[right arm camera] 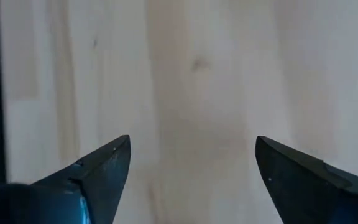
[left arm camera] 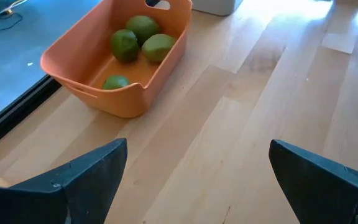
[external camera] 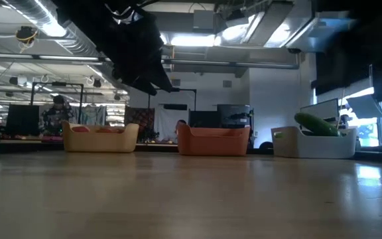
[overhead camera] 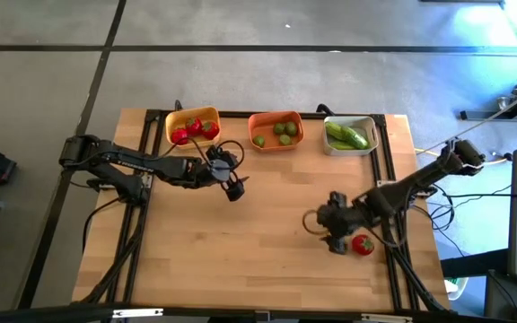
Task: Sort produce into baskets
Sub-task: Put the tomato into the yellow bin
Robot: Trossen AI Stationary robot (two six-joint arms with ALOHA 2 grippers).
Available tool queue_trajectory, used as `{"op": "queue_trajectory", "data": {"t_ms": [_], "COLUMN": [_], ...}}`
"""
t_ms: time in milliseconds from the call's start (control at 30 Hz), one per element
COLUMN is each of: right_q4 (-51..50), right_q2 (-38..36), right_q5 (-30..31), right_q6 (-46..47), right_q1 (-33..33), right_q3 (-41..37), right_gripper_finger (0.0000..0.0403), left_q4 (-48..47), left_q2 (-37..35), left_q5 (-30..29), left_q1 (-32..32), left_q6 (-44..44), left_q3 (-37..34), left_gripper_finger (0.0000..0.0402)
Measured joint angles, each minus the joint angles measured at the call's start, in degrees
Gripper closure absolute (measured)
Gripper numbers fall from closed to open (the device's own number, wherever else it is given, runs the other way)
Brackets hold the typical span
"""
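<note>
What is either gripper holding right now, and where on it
Nothing. The left gripper is open over bare wood near the orange basket. The right gripper is open too, empty, with a loose tomato beside it.

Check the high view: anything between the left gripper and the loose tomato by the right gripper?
Only bare wood of the table, then the right gripper itself. The loose tomato sits just past it; the left gripper hovers open near the orange basket.

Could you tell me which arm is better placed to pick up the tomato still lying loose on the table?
The right. Its open gripper sits right beside the loose tomato near the table's right front. The left gripper, also open and empty, hangs by the yellow basket, much farther away.
</note>
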Motion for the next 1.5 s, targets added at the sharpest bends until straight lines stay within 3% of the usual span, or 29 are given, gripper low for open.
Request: {"op": "queue_trajectory", "data": {"t_ms": [167, 500, 700, 833, 1300, 1500], "right_q4": [-2.6, -18.4, -21.2, -17.9, -7.7, -7.9], "right_q2": [0.0, 0.2, 0.2, 0.3, 0.1, 0.1], "right_q5": [-2.7, -2.8, -3.0, -6.5, -6.7, -4.3], "right_q6": [9.0, 32.8, 43.3, 46.9, 48.9, 48.5], "right_q1": [6.4, 18.0, 23.0, 24.5, 25.7, 25.7], "right_q3": [-0.1, -0.1, -1.7, -5.5, -15.4, -14.9], "right_gripper_finger": [0.0072, 0.0072, 0.0072, 0.0072, 0.0073, 0.0132], "left_q4": [0.0, 0.1, 0.1, 0.1, 0.2, 0.2], "left_q2": [0.0, 0.0, 0.0, 0.0, 0.0, 0.0], "left_q5": [0.0, 0.0, 0.0, 0.0, 0.0, 0.0], "left_q1": [0.0, 0.0, 0.0, 0.0, 0.0, 0.0], "left_q6": [-0.8, -1.8, -2.2, -2.2, -1.4, -3.6], "left_q3": [0.0, 0.0, 0.0, 0.0, 0.0, 0.0], "left_gripper_finger": [0.0011, 0.0011, 0.0011, 0.0011, 0.0011, 0.0011]}}
